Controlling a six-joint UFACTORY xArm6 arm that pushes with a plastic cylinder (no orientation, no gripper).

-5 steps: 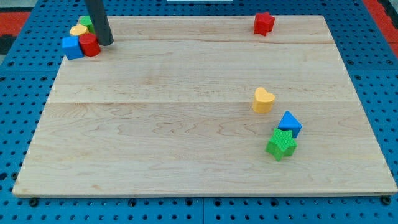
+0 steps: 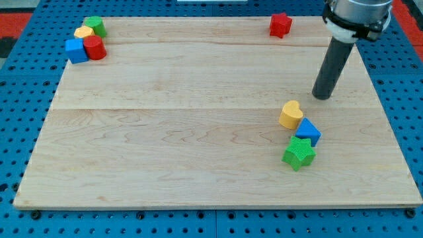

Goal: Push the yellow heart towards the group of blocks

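We judge the push not yet done: our bare rod's tip (image 2: 322, 96) stands just up-right of the yellow heart (image 2: 291, 114), which touches the blue block (image 2: 308, 131) above the green star (image 2: 299, 152)

Wooden board (image 2: 198, 132) laid flat on blue perforated base (image 2: 13, 132), holes seen all round edges. Red patch (image 2: 16, 16) glimpsed beyond base at view's top left corner. Red star (image 2: 280, 24) parked alone near board's top edge, right of middle. Tight cluster tucked in board's top left corner: blue cube (image 2: 76, 50) touching red cylinder (image 2: 95, 47), small yellow block (image 2: 83, 32) and green block (image 2: 96, 26) packed just behind. Shapes of those two can't really be made out.
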